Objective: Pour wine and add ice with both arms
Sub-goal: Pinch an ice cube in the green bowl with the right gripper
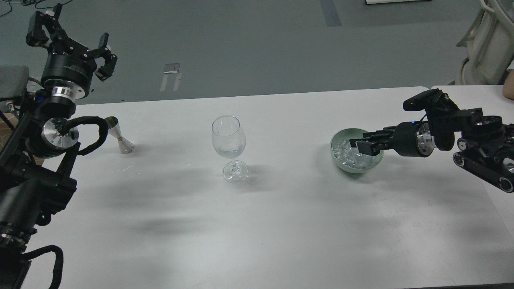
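Note:
A clear stemmed glass [229, 138] stands upright at the table's middle, with a little clear wine [229, 152] at the bottom of its bowl. A pale green bowl [340, 160] to its right holds several pieces of ice [346, 151]. My right gripper [360, 145] reaches in from the right and sits low inside the bowl, over the ice, its fingers a little apart. I cannot see any ice between them. My left gripper [72, 36] is raised at the far left, open and empty, well above a small silver jigger [119, 135].
The white table [257, 224] stretches toward me. The jigger stands near the left arm's cable loop [90, 134]. A second table edge [466, 90] and a white chair frame [484, 48] are at the far right.

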{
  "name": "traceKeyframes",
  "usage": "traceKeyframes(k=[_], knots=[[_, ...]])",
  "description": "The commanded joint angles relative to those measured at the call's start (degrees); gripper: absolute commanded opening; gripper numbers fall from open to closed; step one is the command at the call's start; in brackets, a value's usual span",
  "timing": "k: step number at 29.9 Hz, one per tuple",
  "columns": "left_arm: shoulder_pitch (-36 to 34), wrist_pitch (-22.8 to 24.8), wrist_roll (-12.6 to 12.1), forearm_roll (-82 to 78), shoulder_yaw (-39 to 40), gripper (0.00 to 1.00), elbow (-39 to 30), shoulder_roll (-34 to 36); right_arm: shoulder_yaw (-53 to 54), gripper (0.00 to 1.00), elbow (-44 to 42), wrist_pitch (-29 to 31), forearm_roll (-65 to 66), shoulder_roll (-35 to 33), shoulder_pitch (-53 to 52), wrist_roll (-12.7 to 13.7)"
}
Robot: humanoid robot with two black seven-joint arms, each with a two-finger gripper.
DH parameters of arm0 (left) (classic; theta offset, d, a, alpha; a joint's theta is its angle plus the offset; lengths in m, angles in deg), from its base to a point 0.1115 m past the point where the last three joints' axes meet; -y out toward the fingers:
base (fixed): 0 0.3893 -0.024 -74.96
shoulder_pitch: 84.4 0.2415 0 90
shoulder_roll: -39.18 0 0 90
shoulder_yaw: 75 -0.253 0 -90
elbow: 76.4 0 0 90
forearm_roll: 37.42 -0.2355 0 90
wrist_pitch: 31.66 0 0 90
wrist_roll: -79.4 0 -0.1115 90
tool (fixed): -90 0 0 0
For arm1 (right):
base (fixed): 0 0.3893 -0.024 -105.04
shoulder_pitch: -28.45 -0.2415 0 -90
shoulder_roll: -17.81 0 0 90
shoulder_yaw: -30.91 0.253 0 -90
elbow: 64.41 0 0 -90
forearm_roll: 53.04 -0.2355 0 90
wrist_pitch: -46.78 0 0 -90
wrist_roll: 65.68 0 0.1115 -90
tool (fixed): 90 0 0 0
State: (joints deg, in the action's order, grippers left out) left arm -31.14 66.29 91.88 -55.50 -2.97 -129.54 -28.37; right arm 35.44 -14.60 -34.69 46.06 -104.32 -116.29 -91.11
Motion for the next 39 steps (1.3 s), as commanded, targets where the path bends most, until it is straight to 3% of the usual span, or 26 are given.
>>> traceKeyframes(k=[1,16,39], knots=[[0.00,-0.13,0.01,-0.03,-0.05,0.98,0.06,-0.04,-0.22,0.48,0.11,-0.97,1.00,0.22,0.25,0.03],[0.36,0.05,-0.26,0.15,0.31,0.98,0.06,-0.30,-0.48,0.55,5.73,-0.97,0.91,-0.39,0.16,0.03],[-0.08,-0.21,-0.34,0.06,0.04,0.98,-0.03,-0.48,-0.48,0.55,8.28,-0.97,1.44,-6.55,0.25,0.03]])
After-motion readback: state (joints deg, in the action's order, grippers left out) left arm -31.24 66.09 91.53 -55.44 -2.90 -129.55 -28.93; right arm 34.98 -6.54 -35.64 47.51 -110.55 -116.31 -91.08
